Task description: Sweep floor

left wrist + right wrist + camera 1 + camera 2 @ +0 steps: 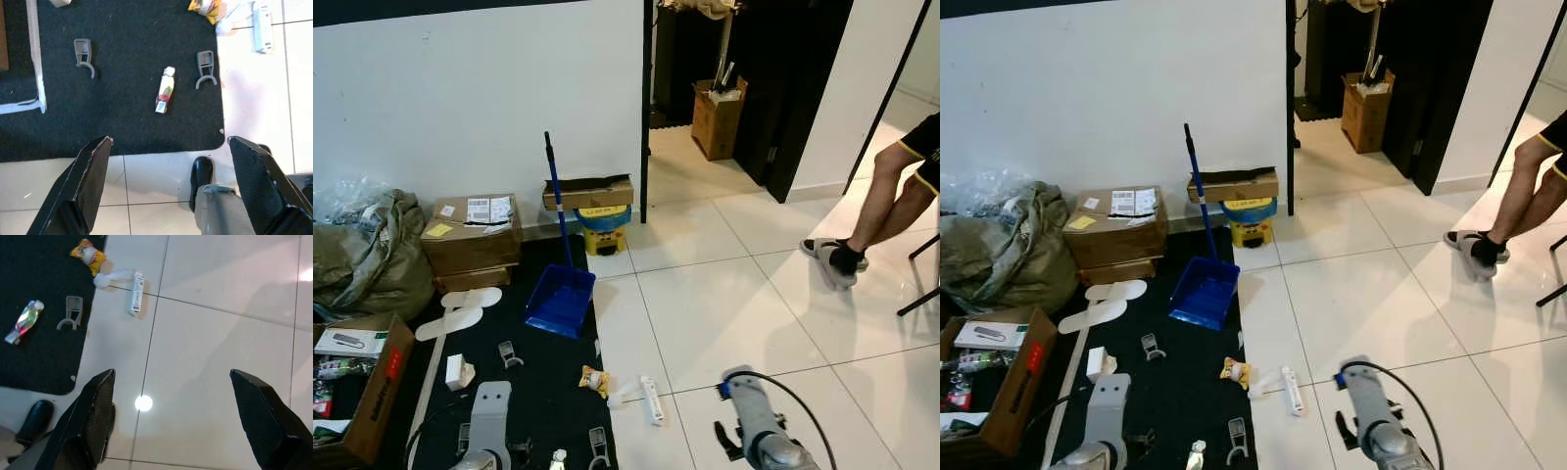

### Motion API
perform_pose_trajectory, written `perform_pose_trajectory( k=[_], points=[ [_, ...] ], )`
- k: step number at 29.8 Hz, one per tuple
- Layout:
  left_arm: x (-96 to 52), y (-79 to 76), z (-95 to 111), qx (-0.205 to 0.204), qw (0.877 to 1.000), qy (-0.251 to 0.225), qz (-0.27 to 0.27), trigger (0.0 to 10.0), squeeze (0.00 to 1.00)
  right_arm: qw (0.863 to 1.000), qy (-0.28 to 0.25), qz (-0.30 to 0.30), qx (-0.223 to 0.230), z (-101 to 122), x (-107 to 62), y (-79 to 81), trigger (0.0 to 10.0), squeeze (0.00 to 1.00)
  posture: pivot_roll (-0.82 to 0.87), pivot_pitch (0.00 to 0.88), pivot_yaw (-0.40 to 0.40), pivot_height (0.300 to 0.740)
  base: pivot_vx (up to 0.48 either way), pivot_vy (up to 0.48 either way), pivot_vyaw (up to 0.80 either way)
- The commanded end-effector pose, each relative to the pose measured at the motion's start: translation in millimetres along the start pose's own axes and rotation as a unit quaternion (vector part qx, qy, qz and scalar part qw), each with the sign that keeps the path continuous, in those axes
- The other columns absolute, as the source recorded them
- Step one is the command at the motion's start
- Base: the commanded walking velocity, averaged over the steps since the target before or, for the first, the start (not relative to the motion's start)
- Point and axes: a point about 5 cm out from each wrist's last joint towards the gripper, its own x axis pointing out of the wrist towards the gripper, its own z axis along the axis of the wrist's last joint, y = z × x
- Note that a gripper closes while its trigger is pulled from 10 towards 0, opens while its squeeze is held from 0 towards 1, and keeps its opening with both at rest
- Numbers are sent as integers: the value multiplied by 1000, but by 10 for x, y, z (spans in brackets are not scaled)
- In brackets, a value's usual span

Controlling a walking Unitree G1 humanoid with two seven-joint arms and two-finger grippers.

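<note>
A blue dustpan (560, 300) with a long blue handle (558, 201) rests on the black mat (543, 392), handle leaning toward the white wall. Litter lies near the mat's edge: a yellow wrapper (594, 380), a white tissue (110, 278), a white stick-shaped packet (651, 399), a small shiny tube (165, 90) and grey plastic clips (204, 68). My left gripper (171, 191) hangs open over the mat's near edge. Over the white tiles, right of the litter, my right gripper (171, 426) is open too. Nothing sits between either pair of fingers.
Taped cardboard boxes (470, 235) and a green sack (372, 259) line the wall at left. An open box (372, 392) of odds and ends sits near left. A person's legs (881, 211) and sandalled foot are at the right. A doorway (695, 117) opens behind.
</note>
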Motion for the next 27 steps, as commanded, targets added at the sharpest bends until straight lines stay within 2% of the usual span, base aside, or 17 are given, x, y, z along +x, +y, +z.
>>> perform_pose_trajectory(
  k=[1,9,11,12,14,15,16,20,27],
  points=[
    [-18,126,-72,-3,1000,5,23,10000,0,1000,-11,9,-14,66,13,16,10000,0,-52,0,-17,740,0,0,0],
    [-39,203,-147,-9,999,6,48,10000,0,1000,-1,12,0,41,17,55,10000,0,33,0,-39,740,0,0,0],
    [-43,212,-151,-10,999,2,50,10000,0,1000,4,10,13,24,18,77,10000,0,41,0,-39,740,0,0,0],
    [-44,216,-137,-6,999,-5,48,10000,0,999,9,8,36,9,21,108,10000,0,61,0,-43,740,0,0,0],
    [-44,216,-137,-6,999,-5,48,10000,0,999,9,8,36,9,21,108,10000,0,61,0,-43,740,0,0,0],
    [-44,220,-121,-1,999,-12,48,10000,0,998,13,6,55,-3,23,133,10000,0,61,0,-43,740,0,0,0],
    [-44,220,-121,-1,999,-12,48,10000,0,998,13,6,55,-3,23,133,10000,0,61,0,-43,740,0,0,0],
    [-49,315,-90,-18,998,-19,60,10000,0,995,21,14,91,-33,25,218,10000,0,84,0,-65,740,0,0,0],
    [-46,267,-112,-23,999,-14,46,10000,0,993,17,19,112,-7,28,184,10000,0,82,0,-68,740,0,0,0]
  ],
)
